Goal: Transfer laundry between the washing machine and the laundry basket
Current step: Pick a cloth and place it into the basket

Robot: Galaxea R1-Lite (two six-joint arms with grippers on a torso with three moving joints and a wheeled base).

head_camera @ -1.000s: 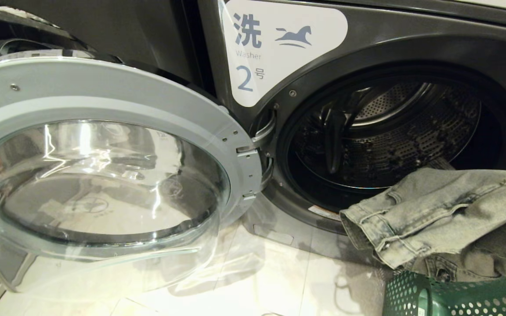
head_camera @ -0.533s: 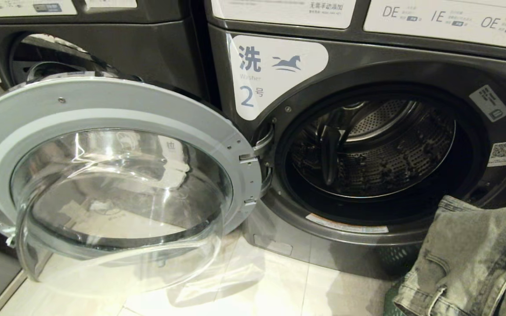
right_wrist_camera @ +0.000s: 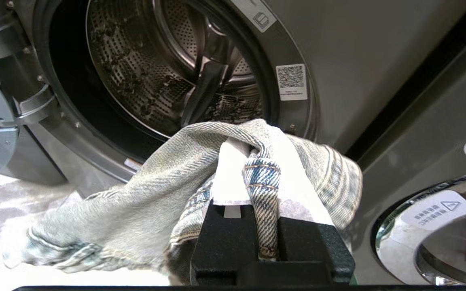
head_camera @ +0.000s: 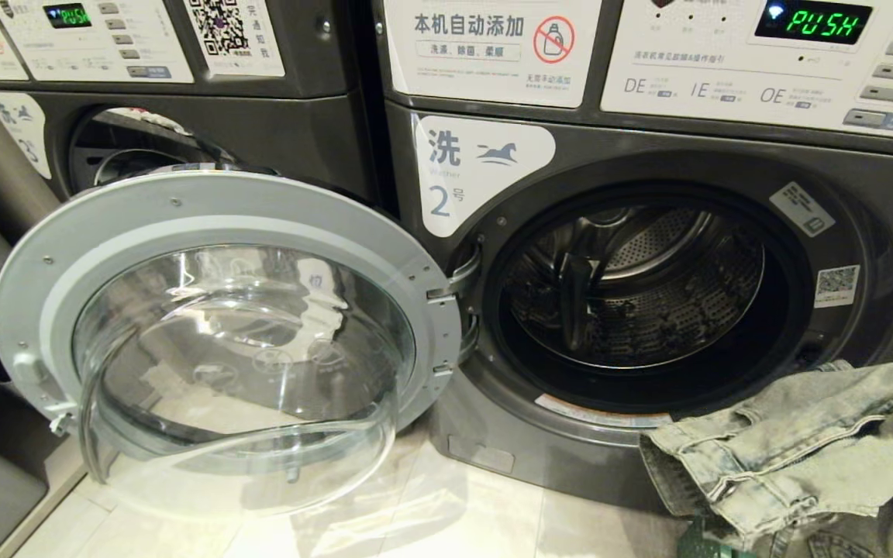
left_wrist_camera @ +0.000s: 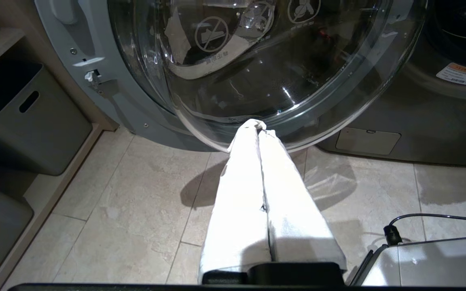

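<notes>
The jeans (right_wrist_camera: pixel 144 190) were held by the right hand (right_wrist_camera: pixel 263 169), its fingers (right_wrist_camera: pixel 297 182) clamped on a seam fold of the denim so that the rest of the cloth hung loose below and to the left. In the head view the jeans (head_camera: pixel 795 449) were seen low at the right, in front of the washer (head_camera: pixel 865 209) and just below the drum (head_camera: pixel 632 287) opening; the grip on one fold was judged to let the bulk trail freely rather than bunch at the mouth. A green sliver of the basket (head_camera: pixel 698 535) was seen under the denim, near the right edge, which suggested that the cloth was being lifted from it toward the drum, though the direction could not be settled from the pictures. The door (head_camera: pixel 222 333) was swung fully open to the left, leaving the opening unobstructed. The drum appeared empty of laundry. The left hand (left_wrist_camera: pixel 259 129) was shut on nothing and parked low over the floor (left_wrist_camera: pixel 136 202), near the bottom of the door glass, out of the way of the right arm's path.
</notes>
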